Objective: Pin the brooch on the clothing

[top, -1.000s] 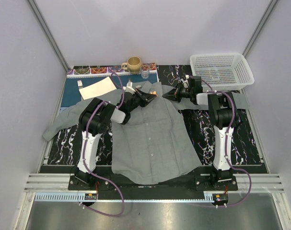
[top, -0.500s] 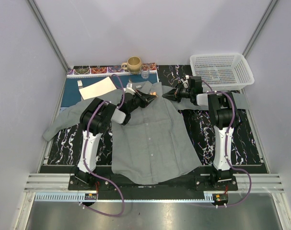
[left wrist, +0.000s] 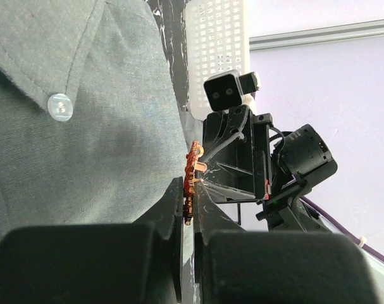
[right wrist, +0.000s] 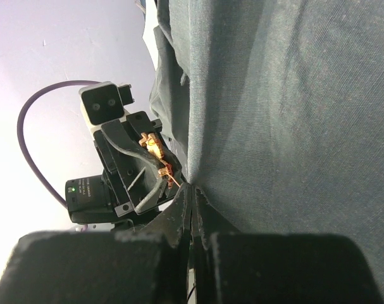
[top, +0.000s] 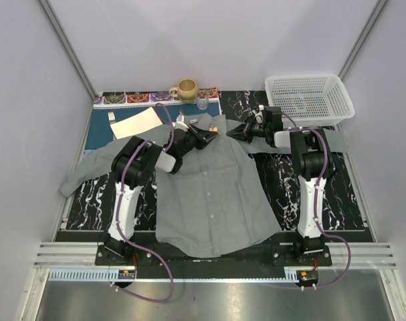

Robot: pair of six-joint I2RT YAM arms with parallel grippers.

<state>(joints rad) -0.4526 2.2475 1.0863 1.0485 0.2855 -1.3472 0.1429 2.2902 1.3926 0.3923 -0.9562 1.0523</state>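
at the collar of the clothing (top: pixel 209 194), the left end effector (left wrist: pixel 188 195) is almost closed and pinches the brooch (left wrist: pixel 192 166) between its two black fingers. the small orange-red ornament is held on edge and sticks out past the fingertips, just over the grey cloth and not far from one pale button (left wrist: pixel 59 106).

the right end effector (right wrist: pixel 191 189) is fully closed and faces the left one from the other side of the collar. its tips lie against a fold of the clothing; i cannot tell if any cloth is caught between them. the two end effectors are near each other but apart.

the clothing lies spread out, front side up, on the black marbled counter (top: pixel 323 194), with its sleeves out to both sides. beyond the clothing on the right arm's side stands a white basket (top: pixel 310 97). beyond its collar are a tan mug (top: pixel 186 88) and a small glass (top: pixel 203 101). beyond the clothing on the left arm's side is a blue placemat (top: pixel 99 134) with a pale napkin (top: pixel 136 123) on it.
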